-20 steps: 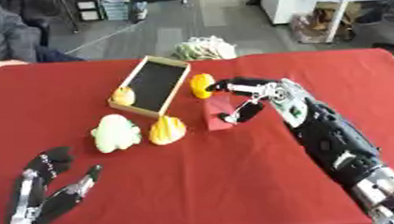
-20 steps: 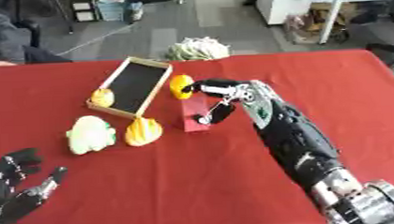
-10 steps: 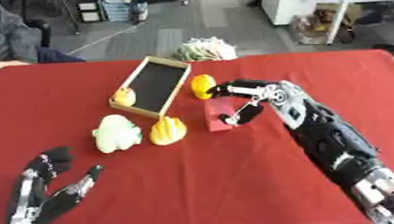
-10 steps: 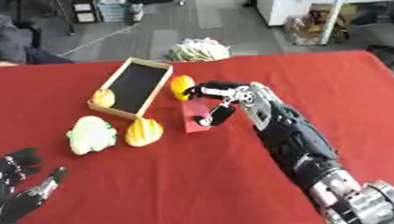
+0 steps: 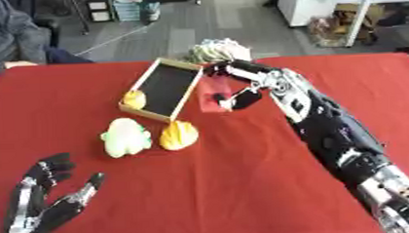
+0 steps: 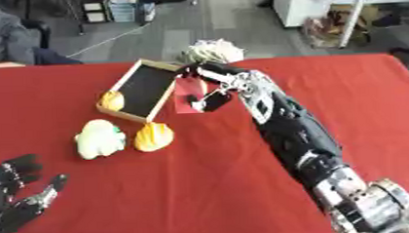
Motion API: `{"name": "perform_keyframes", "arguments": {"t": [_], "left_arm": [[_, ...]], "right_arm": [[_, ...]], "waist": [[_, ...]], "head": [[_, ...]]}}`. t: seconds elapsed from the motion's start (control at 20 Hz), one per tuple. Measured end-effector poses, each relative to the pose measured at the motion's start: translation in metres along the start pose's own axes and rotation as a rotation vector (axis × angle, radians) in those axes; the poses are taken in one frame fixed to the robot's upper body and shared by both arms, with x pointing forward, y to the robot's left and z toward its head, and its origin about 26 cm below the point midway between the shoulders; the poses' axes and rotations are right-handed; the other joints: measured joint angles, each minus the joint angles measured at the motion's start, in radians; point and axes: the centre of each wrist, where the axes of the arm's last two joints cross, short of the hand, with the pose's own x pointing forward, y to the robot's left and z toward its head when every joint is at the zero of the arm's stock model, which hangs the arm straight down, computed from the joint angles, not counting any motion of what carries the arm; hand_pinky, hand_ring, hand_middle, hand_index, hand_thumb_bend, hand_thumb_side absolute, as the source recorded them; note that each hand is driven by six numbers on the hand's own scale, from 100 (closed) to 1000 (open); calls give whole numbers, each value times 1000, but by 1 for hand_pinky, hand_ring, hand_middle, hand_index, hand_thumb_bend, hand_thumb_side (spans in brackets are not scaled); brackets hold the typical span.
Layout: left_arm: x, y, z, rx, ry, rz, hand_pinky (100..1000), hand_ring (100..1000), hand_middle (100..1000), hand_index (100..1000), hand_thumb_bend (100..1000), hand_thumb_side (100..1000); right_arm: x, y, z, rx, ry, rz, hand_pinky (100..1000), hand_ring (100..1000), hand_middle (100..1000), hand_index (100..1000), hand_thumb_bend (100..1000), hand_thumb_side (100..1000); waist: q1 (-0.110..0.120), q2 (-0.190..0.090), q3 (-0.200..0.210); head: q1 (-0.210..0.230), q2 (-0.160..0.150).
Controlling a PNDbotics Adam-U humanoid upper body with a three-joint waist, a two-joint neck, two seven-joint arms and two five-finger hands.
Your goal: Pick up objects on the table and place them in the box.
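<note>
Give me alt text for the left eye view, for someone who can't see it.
The robot's right hand holds a red block just beside a shallow wooden box on a red table. A yellow item lies in the box's near corner; a pale green toy and an orange toy sit before it. The left hand rests open at lower left.

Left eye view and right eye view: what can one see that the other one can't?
Only the left eye view shows most of the open left hand in the lower left corner; the right eye view cuts it at the edge. Only the right eye view shows the silver joint of the right arm nearly whole. Both show the right hand pinching the red block beside the box, a yellow thing inside the box, and a pale thing and an orange thing on the red table.
</note>
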Motion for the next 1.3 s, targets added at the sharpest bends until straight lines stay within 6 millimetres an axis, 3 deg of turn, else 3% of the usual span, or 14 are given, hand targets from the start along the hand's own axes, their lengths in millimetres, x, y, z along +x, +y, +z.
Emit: {"name": "perform_keyframes", "arguments": {"t": [0.3, 0.6, 1.15, 1.25, 1.3], "left_arm": [[8, -10, -7, -70, -36, 10, 736, 712, 548, 713, 679, 195], [16, -15, -14, -109, -67, 14, 736, 712, 545, 712, 681, 195], [19, -17, -17, -125, -78, 15, 735, 712, 544, 712, 683, 195], [19, -17, -17, -125, -78, 15, 735, 712, 544, 712, 684, 196], [19, -17, -17, -125, -78, 15, 735, 712, 544, 712, 684, 196]], "right_arm": [[15, -1, -17, -101, 70, 30, 854, 798, 634, 934, 100, 100], [18, 18, -26, -152, 195, 44, 848, 793, 632, 930, 100, 100], [22, 50, -36, -197, 324, 65, 844, 790, 654, 934, 100, 100], [22, 51, -36, -199, 326, 66, 843, 791, 662, 936, 100, 183], [22, 52, -37, -198, 326, 64, 843, 794, 679, 939, 129, 278]], "waist": [[0, 3, 66], [0, 21, 115], [0, 37, 142], [0, 37, 142], [0, 37, 142]], "head": [[-46, 0], [-92, 0], [-129, 0], [-130, 0], [-130, 0]]}}
